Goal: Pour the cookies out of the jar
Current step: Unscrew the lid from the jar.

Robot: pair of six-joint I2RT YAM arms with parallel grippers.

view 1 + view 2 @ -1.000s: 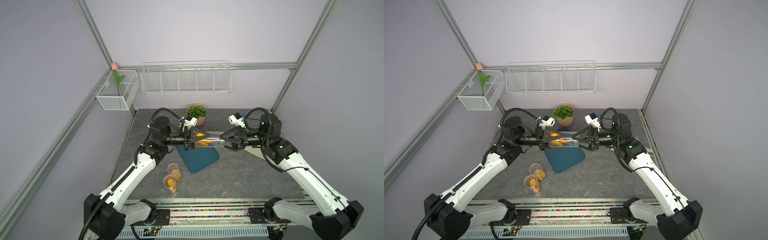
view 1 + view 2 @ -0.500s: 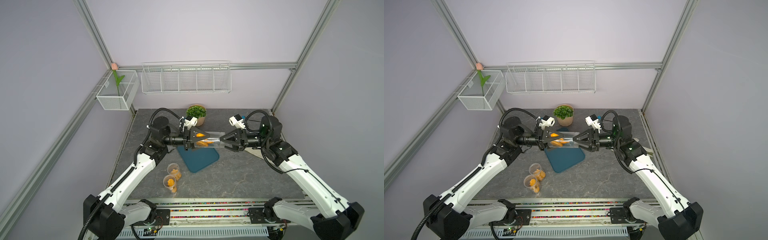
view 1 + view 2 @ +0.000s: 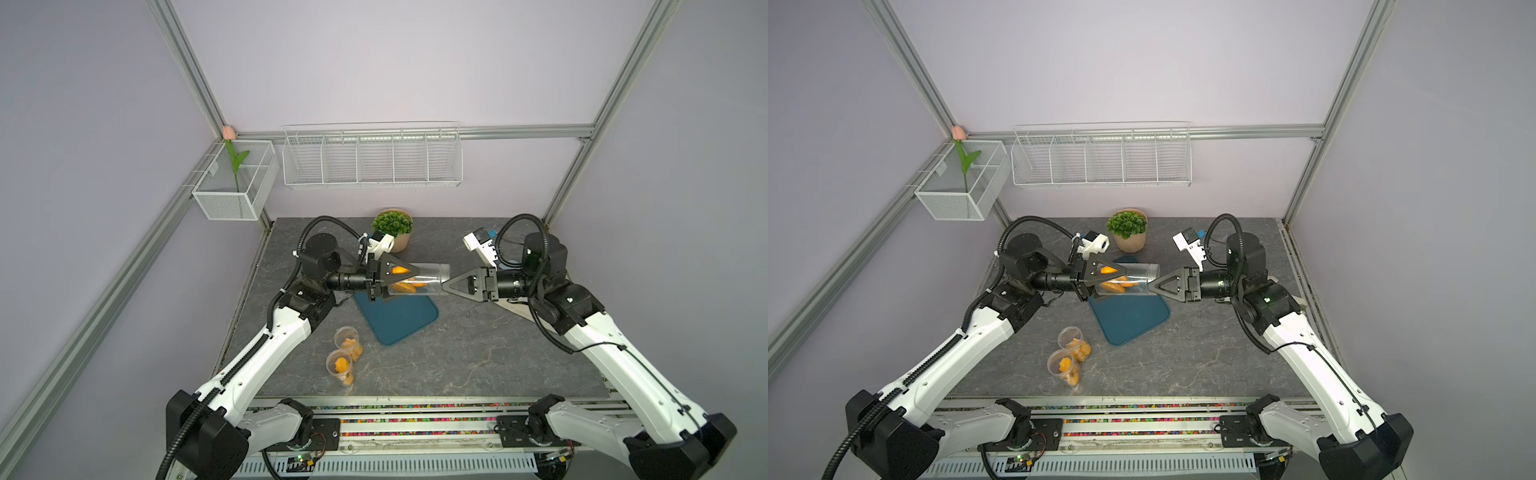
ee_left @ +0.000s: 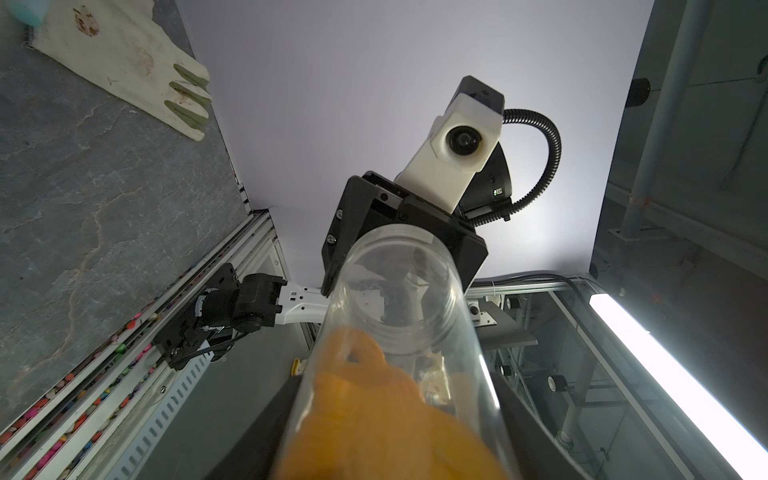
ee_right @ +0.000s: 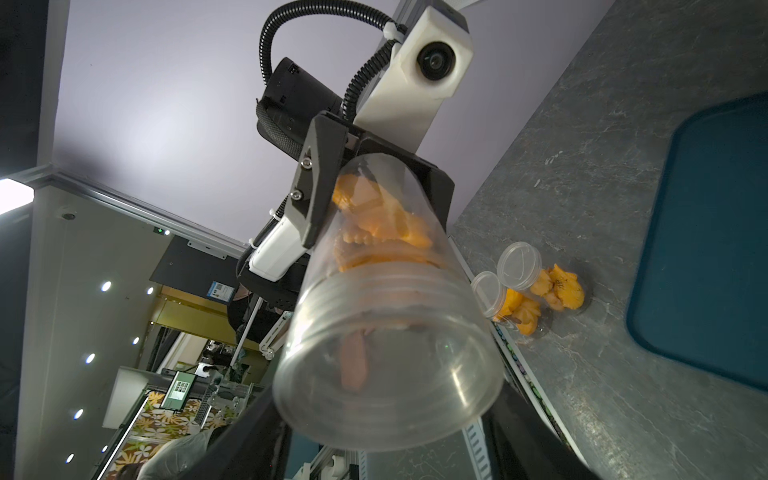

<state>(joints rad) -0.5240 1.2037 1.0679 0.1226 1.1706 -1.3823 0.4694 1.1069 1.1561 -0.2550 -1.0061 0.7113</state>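
A grey stone-veined tabletop (image 3: pixel 478 357) sits inside lilac walls and aluminium framing, with a dark teal rectangular tray (image 3: pixel 401 320) lying at its middle.

In the air over the tray's far edge, the left gripper (image 3: pixel 413 276) holds a clear cylindrical plastic jar (image 3: pixel 428 276) on its side. Its jaws, one above and one below, are clamped on the closed end. The orange-golden cookies (image 3: pixel 405 286) are bunched at that end, between those jaws, and none lie on the tray.

The jar's long axis runs level across the tray, from the left arm's side to the right arm's. Its threaded mouth end points straight at the right gripper (image 3: pixel 445 286), which meets it nose-on, in line with the axis. In the right wrist view the dark fingers (image 5: pixel 257 440) flank that end closely and seem to touch it, so the jaws look drawn in on it. A clear lid may cover the mouth, but I cannot tell.

If there is a lid, it probably has to be twisted off about this axis. The mouth then has to tip down over the tray.

Two small clear pots of cookies (image 3: pixel 345 353) stand on the tabletop just off the tray's near-left corner.
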